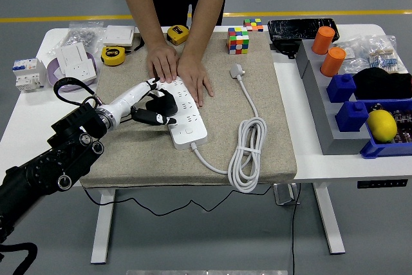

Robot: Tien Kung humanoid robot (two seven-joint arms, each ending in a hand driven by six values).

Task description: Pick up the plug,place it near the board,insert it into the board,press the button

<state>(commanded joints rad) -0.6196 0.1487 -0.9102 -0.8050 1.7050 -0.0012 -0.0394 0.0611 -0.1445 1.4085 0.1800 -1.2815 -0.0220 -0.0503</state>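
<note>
On the mat: beige felt mat (129, 152) over a white table (26, 114), rough and grippy.
Board: white power strip (185, 117), long, rigid plastic, pinned at its far end by a person's two hands (180, 72).
Plug: black plug, on the strip, at the left hand's fingers.
Cable: thick white cord (248, 152), coiled near the front edge (likely springy, may drag on the strip).
Left hand (153, 109): resting at the strip's left edge, fingers curled, around the black plug.
Handling: plug light, hard, smooth; best pinched across its flat body, not the cord.
</note>
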